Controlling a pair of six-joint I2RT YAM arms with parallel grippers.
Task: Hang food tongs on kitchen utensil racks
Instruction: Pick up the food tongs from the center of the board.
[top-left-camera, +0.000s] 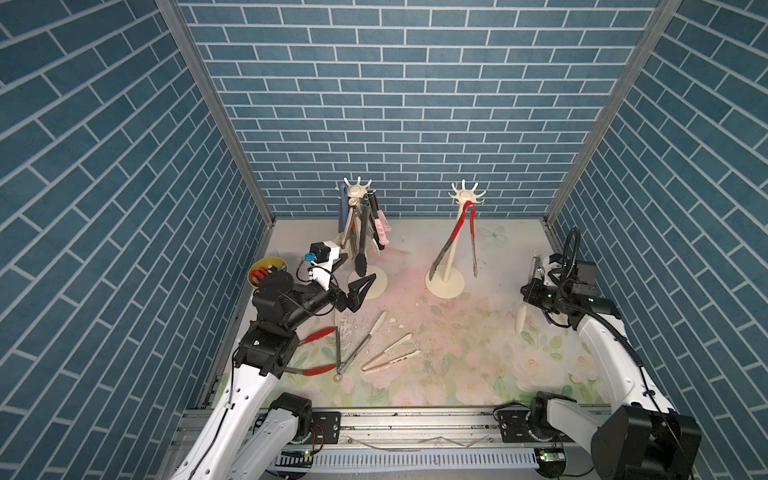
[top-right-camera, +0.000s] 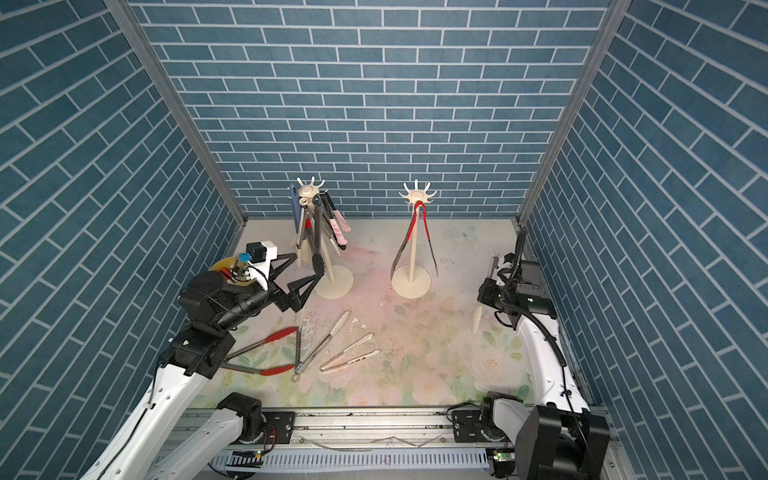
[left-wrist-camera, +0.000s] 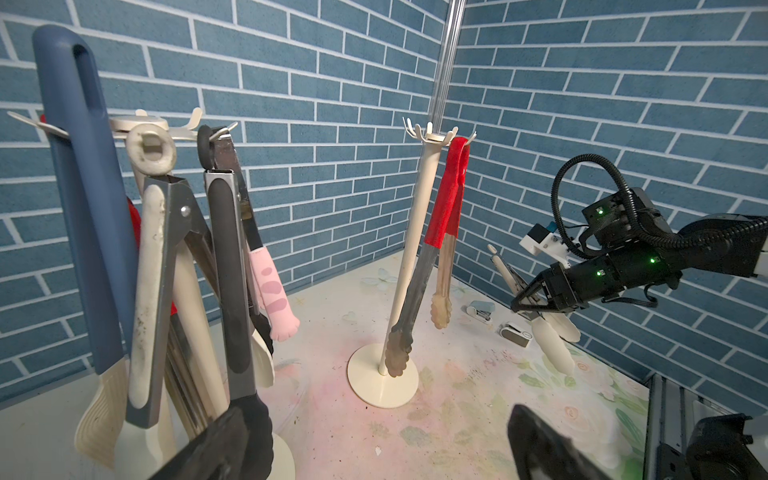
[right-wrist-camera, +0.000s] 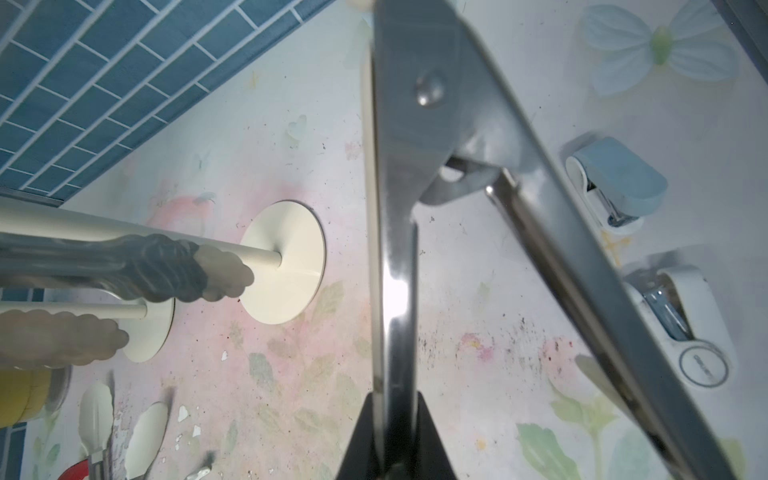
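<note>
Two cream kitchen utensil racks stand at the back. The left rack (top-left-camera: 356, 191) (left-wrist-camera: 141, 124) carries several food tongs: blue, cream, black and pink. A single pair of red-handled tongs (left-wrist-camera: 449, 199) hangs from the right rack (top-left-camera: 466, 192) (left-wrist-camera: 415, 249). My left gripper (top-left-camera: 356, 270) (left-wrist-camera: 382, 449) is open and raised beside the left rack's tongs, with a black tong tip (left-wrist-camera: 253, 424) next to one finger. My right gripper (top-left-camera: 534, 286) (right-wrist-camera: 395, 436) is shut on steel cream-tipped tongs (top-left-camera: 520, 320) (right-wrist-camera: 392, 249), lifted at the right side.
On the floral mat lie red-tipped tongs (top-left-camera: 318, 334), steel cream-tipped tongs (top-left-camera: 361, 340) and slim beige tongs (top-left-camera: 390, 353). A yellow cup (top-left-camera: 266, 268) sits behind the left arm. Two small clip-like gadgets (left-wrist-camera: 482, 309) (left-wrist-camera: 515, 332) lie near the right wall.
</note>
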